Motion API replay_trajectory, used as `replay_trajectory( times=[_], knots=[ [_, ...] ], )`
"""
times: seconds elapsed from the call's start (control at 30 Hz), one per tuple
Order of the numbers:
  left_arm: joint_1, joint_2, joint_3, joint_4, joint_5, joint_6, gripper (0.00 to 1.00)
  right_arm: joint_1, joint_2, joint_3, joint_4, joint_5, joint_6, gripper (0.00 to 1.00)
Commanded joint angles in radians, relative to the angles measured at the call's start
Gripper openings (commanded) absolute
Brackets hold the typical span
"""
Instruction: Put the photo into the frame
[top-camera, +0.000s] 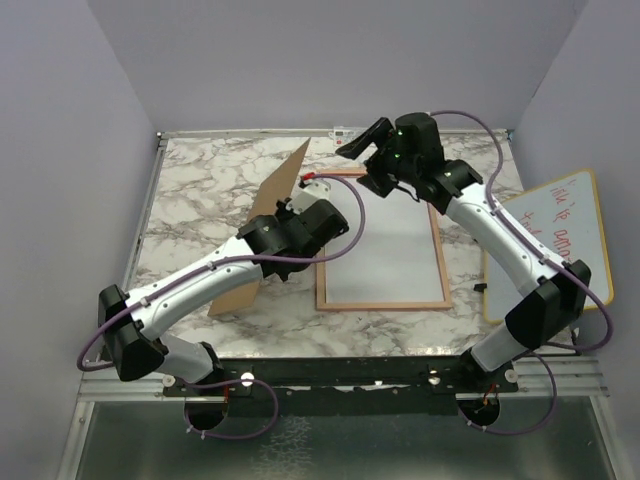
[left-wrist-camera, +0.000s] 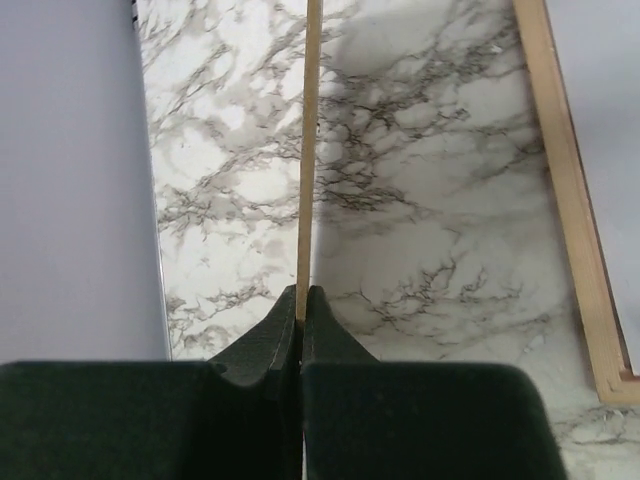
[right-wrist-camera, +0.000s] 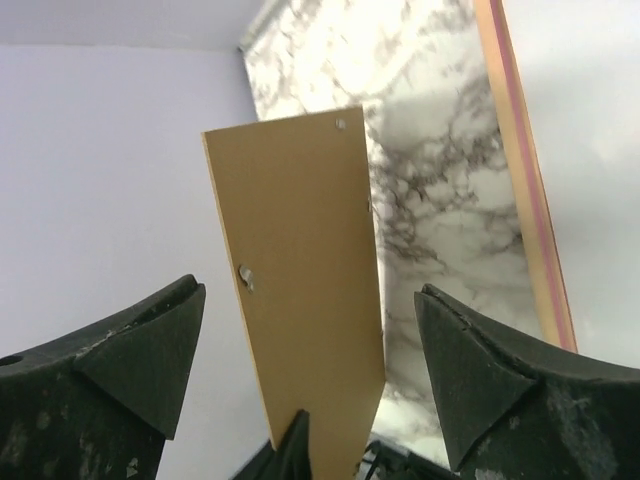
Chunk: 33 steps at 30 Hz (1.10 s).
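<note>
The frame (top-camera: 380, 305) lies flat on the marble table, light wood side up, with a pale blank area inside its rim; its rim also shows in the left wrist view (left-wrist-camera: 570, 200) and the right wrist view (right-wrist-camera: 520, 150). No sea print shows in any view; the photo is hidden or out of view. My left gripper (top-camera: 290, 208) is shut on the edge of the plain brown backing board (top-camera: 262, 230) and holds it tilted up, left of the frame. The board shows edge-on (left-wrist-camera: 308, 150) between the shut fingers. My right gripper (top-camera: 360, 140) is open and empty above the frame's far end, facing the board (right-wrist-camera: 305, 300).
A wood-edged whiteboard (top-camera: 560, 240) with red writing leans at the right, past the table edge. A small white object (top-camera: 340, 131) sits at the table's far edge. Grey walls close in the left, back and right sides.
</note>
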<state>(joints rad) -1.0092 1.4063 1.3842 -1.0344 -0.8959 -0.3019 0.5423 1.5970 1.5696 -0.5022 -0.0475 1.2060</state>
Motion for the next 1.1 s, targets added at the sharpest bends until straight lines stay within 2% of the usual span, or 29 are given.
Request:
replay_trajectory(
  times=[0.0,0.1,0.2,0.3,0.47,0.67,0.87,1.07],
  knots=[
    [0.083,-0.057,0.034,0.085,-0.036,0.002,0.00,-0.031,-0.113,0.017,0.075,0.140,-0.156,0.92],
    [0.142,-0.050,0.070,0.116,-0.015,0.021,0.00,-0.079,-0.174,-0.058,0.099,0.213,-0.260,0.92],
    [0.187,-0.032,0.131,0.129,0.016,0.036,0.00,-0.174,-0.211,-0.130,0.051,0.262,-0.359,0.90],
    [0.216,-0.014,0.198,0.155,0.069,0.048,0.00,-0.282,-0.217,-0.207,0.007,0.244,-0.474,0.89],
    [0.233,0.043,0.353,0.174,0.157,0.038,0.00,-0.403,-0.126,-0.270,-0.102,0.159,-0.610,0.91],
    [0.291,0.132,0.545,0.181,0.305,0.026,0.00,-0.469,-0.017,-0.353,-0.098,0.153,-0.663,0.98],
    [0.406,0.239,0.721,0.187,0.619,-0.062,0.00,-0.503,0.086,-0.390,-0.061,0.081,-0.656,1.00],
    [0.507,0.300,0.706,0.277,0.946,-0.196,0.00,-0.517,0.150,-0.444,0.046,-0.067,-0.661,1.00]
  ],
)
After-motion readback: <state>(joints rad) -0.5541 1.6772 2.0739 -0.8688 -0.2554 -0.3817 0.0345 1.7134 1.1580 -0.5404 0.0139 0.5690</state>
